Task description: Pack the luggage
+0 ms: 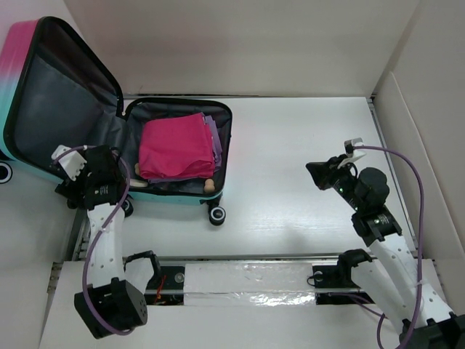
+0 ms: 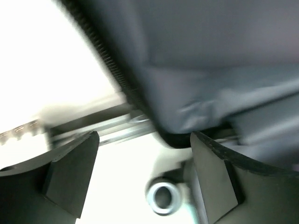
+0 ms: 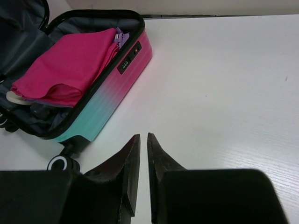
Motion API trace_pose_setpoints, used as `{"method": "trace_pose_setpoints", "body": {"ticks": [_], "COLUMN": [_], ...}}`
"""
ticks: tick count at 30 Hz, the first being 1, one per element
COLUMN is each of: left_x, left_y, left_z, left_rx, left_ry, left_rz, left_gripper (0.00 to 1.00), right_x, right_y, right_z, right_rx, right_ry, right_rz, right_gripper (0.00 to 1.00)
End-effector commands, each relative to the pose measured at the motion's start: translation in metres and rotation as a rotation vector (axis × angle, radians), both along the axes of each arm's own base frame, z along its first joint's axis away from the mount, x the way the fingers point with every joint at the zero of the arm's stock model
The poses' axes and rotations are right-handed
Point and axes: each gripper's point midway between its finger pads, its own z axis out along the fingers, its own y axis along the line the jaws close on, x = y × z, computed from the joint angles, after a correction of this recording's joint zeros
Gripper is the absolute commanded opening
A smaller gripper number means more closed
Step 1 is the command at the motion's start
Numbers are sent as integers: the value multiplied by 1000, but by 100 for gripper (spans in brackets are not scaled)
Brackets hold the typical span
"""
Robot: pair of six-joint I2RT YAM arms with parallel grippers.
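The luggage [image 1: 22, 43] lies open at the far left, pink-to-teal, its lid with dark grey lining [image 1: 65, 94] propped up on the left. Its base holds a folded pink cloth [image 1: 174, 145] over a purple cloth [image 1: 212, 134]. My left gripper [image 1: 102, 182] is open at the lid's lower near corner. In the left wrist view the lining edge [image 2: 210, 70] sits just above the open gripper [image 2: 145, 135], and a wheel [image 2: 163, 198] lies below. My right gripper [image 1: 320, 174] is shut and empty over bare table; it [image 3: 143, 136] faces the luggage [image 3: 107, 98] and the pink cloth [image 3: 65, 65].
A black-and-white wheel [image 1: 216, 215] sticks out at the base's near right corner. A beige item [image 1: 209, 185] lies in the base's near edge. White walls [image 1: 421, 145] enclose the table at the back and right. A rail with silver tape [image 1: 247, 280] runs along the near edge.
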Motion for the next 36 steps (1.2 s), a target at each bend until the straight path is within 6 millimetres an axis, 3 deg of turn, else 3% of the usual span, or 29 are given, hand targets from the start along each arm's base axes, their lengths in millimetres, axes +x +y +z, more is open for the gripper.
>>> {"method": "trace_pose_setpoints", "body": {"ticks": [1,5,6,8,9,13,15,20,22,23,24,25,27,29,30,31,34,35,36], "left_x": [-18,-11,-10,-6,-1,13,18,25,33,35,50,57,67,60,58,56,46,38,33], "left_y": [11,31,39,43,44,41,36,21,6,-7,-37,-53,-112,-135,-149,-182,-223,-251,-265], "left_z": [-4,1,16,25,40,56,57,64,72,79,76,80,71,59,44,37,13,3,-3], "left_rx": [12,-25,-21,-12,-2,-5,12,43,78,91,108,134,177,246,267,295,346,361,389], "left_ry": [20,35,7,18,-12,-31,-22,-35,-55,-83,-65,-80,-35,42,87,98,145,162,182], "left_rz": [97,143,163,166,159,119,100,49,-5,-56,-178,-231,-409,-447,-498,-605,-732,-840,-879], "left_gripper": [78,78,77,74,73,64,53,0,0,0,0,0,0,0,0,0,0,0,0], "right_x": [0,1,1,1,0,1,2,6,7,7,8,8,9,11,12,15,19,19,21], "right_y": [8,12,13,14,15,18,19,19,19,18,18,18,20,23,24,24,26,29,27], "right_z": [12,8,9,8,8,6,4,-2,-2,-3,-3,-3,-5,-9,-10,-14,-19,-23,-23], "right_rx": [0,-11,-12,-11,-10,-10,-12,-16,-19,-19,-18,-18,-22,-25,-28,-32,-48,-52,-56], "right_ry": [-55,-37,-38,-37,-40,-29,-22,-4,0,1,1,1,7,23,26,36,52,64,66], "right_rz": [45,70,76,81,88,108,112,106,101,98,97,95,98,100,99,90,75,82,67], "right_gripper": [18,19,19,19,19,19,19,19,19,19,19,19,20,20,20,20,20,20,20]}}
